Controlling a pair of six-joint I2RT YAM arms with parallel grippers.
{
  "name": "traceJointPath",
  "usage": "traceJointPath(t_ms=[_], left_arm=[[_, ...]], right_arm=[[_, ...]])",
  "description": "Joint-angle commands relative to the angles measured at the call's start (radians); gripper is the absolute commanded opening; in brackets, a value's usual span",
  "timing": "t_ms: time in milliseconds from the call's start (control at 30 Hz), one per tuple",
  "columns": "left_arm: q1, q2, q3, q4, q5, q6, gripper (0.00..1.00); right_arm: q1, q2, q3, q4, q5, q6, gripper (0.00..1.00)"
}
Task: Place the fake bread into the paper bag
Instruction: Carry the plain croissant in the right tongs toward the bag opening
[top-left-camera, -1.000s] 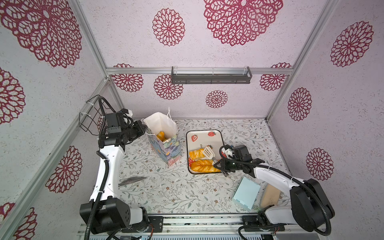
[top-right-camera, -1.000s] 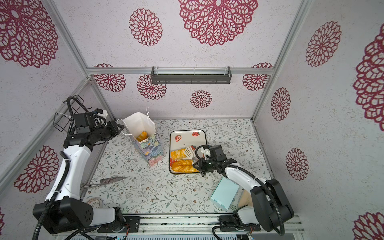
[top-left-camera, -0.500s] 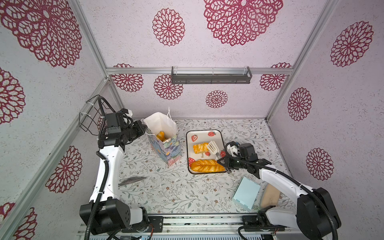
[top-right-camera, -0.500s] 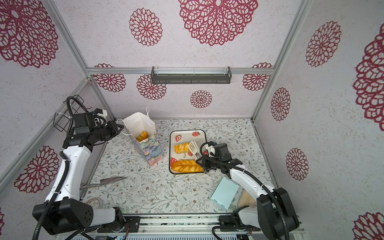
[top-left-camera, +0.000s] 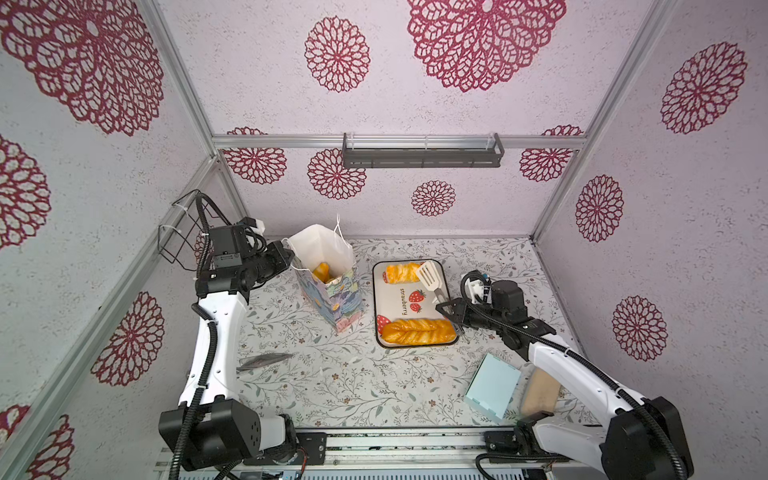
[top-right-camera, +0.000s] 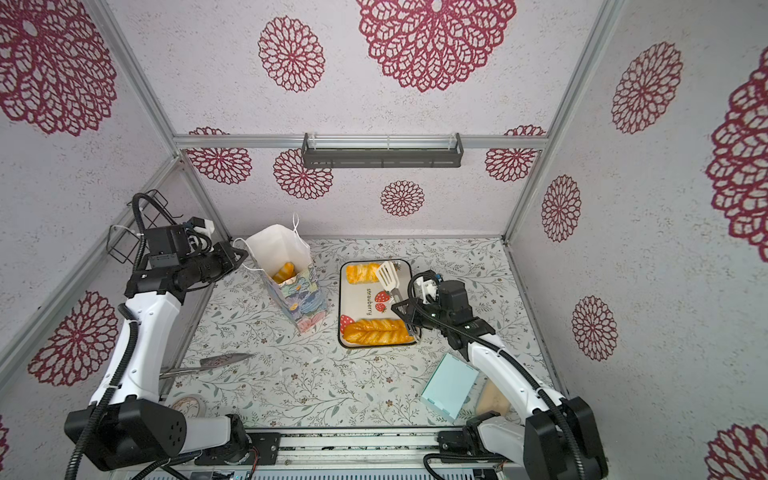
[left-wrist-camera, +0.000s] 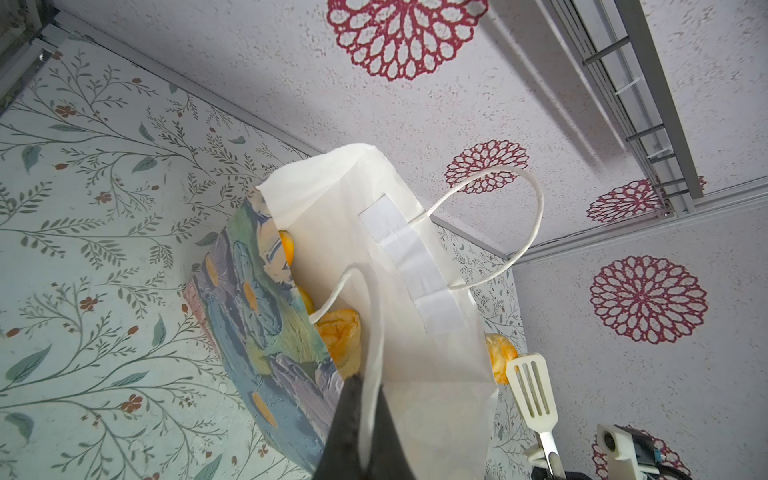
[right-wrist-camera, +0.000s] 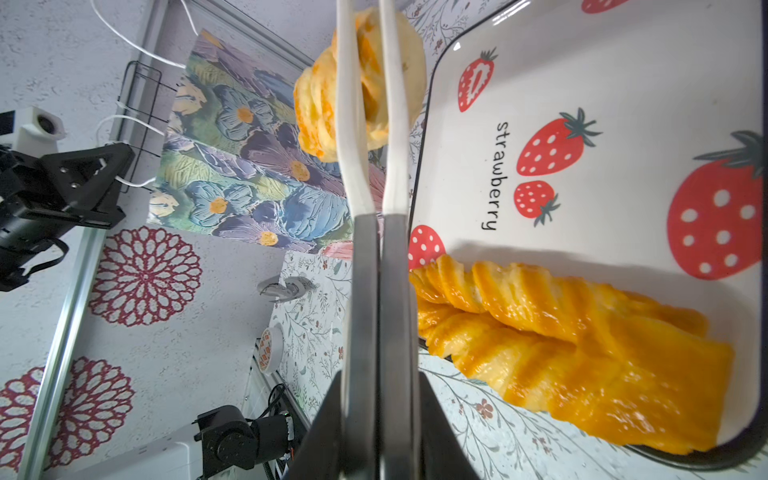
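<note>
The paper bag (top-left-camera: 332, 297) stands open at the left, with fake bread (top-left-camera: 322, 271) inside it. My left gripper (top-left-camera: 286, 253) (left-wrist-camera: 365, 386) is shut on the bag's white cord handle (left-wrist-camera: 374, 316) at the rim. My right gripper (top-left-camera: 449, 309) (right-wrist-camera: 380, 374) is shut on the metal handles of white slotted tongs (top-left-camera: 429, 276). The tongs' blades pinch a golden roll (top-left-camera: 401, 272) (right-wrist-camera: 320, 108) over the far end of the strawberry tray (top-left-camera: 395, 299). A long braided loaf (top-left-camera: 417, 331) lies at the tray's near end, just left of my right gripper.
A light blue flat box (top-left-camera: 492, 386) and a pale beige flat piece (top-left-camera: 540, 392) lie under my right arm. A metal server (top-left-camera: 264, 360) lies by my left arm, and a tape roll (top-right-camera: 189, 405) sits near its base. A wire basket (top-left-camera: 178, 237) hangs on the left wall.
My right gripper has risen and swung the tongs from beside the loaf toward the far end of the tray, carrying the roll with them. The left gripper and the bag have stayed put.
</note>
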Motion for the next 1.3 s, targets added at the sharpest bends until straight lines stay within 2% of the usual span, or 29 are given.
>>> traceJointPath(t_ms=[0, 700, 1267], left_arm=[[-0.004, -0.021, -0.003, -0.016, 0.007, 0.013, 0.02], [-0.004, -0.026, -0.01, -0.02, 0.005, 0.016, 0.02], [-0.006, -0.026, -0.007, -0.021, 0.011, 0.014, 0.02]], right_arm=[[-0.004, -0.046, 0.059, 0.111, -0.061, 0.019, 0.22], [0.009, -0.059, 0.095, 0.36, -0.128, 0.166, 0.23], [0.169, 0.074, 0.225, 0.434, -0.093, 0.174, 0.23]])
